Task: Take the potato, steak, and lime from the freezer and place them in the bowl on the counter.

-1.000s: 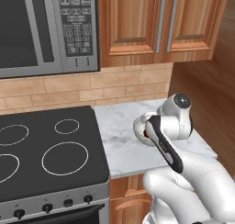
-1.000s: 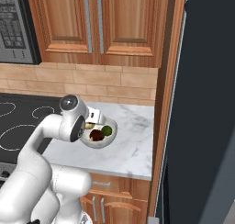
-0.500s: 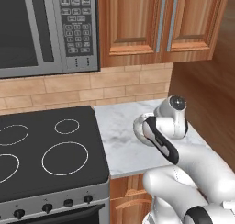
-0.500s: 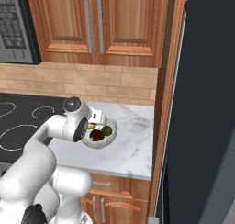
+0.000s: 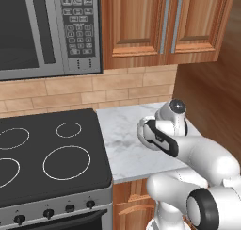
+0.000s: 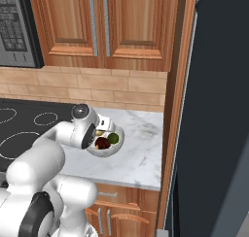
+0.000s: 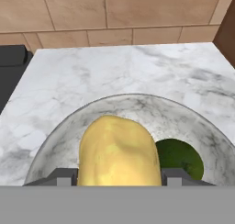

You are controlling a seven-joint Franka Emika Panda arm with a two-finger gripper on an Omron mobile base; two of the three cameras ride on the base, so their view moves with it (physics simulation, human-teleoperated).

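In the hand view the yellow-tan potato (image 7: pixel 118 149) fills the space between my fingertips, and my gripper (image 7: pixel 120 178) is shut on it just above the bowl (image 7: pixel 137 101). The dark green lime (image 7: pixel 181 156) lies inside the bowl to the potato's right. From the right base view the silvery bowl (image 6: pixel 115 147) stands on the marble counter (image 6: pixel 141 158), holding the lime (image 6: pixel 113 138) and the dark red steak (image 6: pixel 102 143), with my gripper (image 6: pixel 103 126) over its rear rim. The dark freezer (image 6: pixel 219 110) rises at the right.
A black stovetop (image 5: pixel 47 153) adjoins the counter (image 5: pixel 122 139) on the left, under a microwave (image 5: pixel 42 31). Wooden wall cabinets (image 6: pixel 116 22) hang above, and a brick backsplash (image 7: pixel 114 16) runs behind. A wooden side panel (image 6: pixel 177 110) separates counter from freezer.
My arm's elbow and lower links have shifted a little. The hand stays over the bowl with the potato still in its fingers.
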